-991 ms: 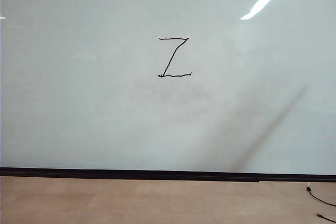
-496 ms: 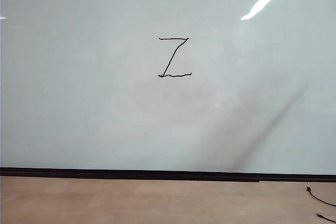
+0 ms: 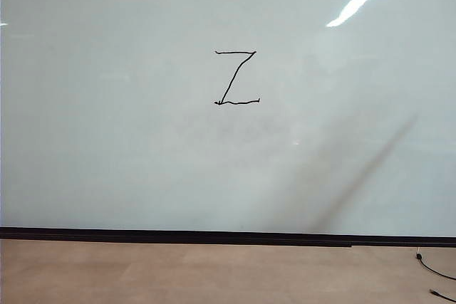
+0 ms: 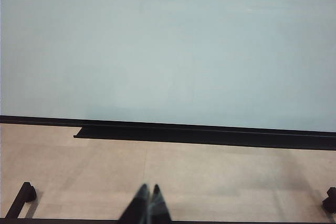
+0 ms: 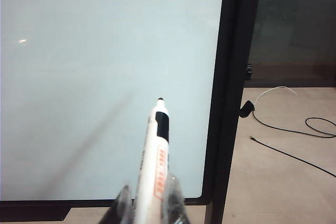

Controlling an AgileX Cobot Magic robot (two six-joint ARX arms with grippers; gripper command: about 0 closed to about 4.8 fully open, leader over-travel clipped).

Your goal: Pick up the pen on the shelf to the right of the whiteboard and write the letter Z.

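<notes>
In the exterior view the letter Z [image 3: 236, 77] stands in thin black lines on the whiteboard [image 3: 107, 140], just above the board's centre toward twelve o'clock, and neither arm shows there. The right gripper [image 5: 149, 203] is clamped on the pen [image 5: 153, 161], whose black tip points at the board near its dark right-hand frame without touching it. The left gripper [image 4: 148, 195] hangs over the pale floor before the board's black lower strip, its fingertips apparently pressed together and empty, though only their ends show.

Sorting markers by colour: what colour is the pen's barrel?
White, with orange print; the pen shows best in the right wrist view.
</notes>
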